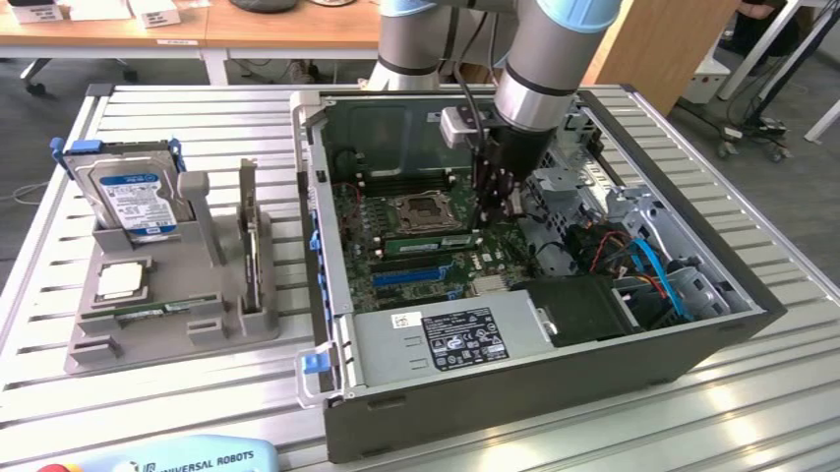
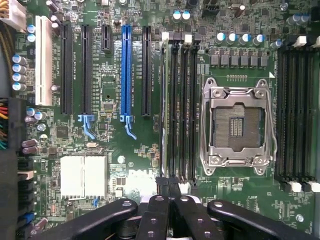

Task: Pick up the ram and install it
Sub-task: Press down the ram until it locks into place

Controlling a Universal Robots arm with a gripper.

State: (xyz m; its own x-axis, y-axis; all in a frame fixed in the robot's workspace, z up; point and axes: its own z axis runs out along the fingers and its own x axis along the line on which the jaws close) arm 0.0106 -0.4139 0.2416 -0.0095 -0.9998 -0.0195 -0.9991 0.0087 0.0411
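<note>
The ram (image 1: 423, 239) is a thin green strip standing on edge in a memory slot beside the empty processor socket (image 1: 427, 209), inside the open computer case (image 1: 525, 393). In the wrist view the ram (image 2: 163, 100) shows as a pale narrow edge along the outermost slot of the bank next to the socket (image 2: 237, 125). My gripper (image 1: 505, 222) reaches down into the case at the strip's end, on the exterior view's right. Its fingers are shut, and the gripper (image 2: 168, 184) sits over that end of the ram. Whether the fingertips touch the strip I cannot tell.
A grey parts tray (image 1: 171, 339) stands on the slatted table at the exterior view's left, holding a blue-labelled hard drive (image 1: 132, 197) and a square silver chip (image 1: 118, 280). The power supply (image 1: 447, 339) and cables (image 1: 656, 275) crowd the case's near and right sides.
</note>
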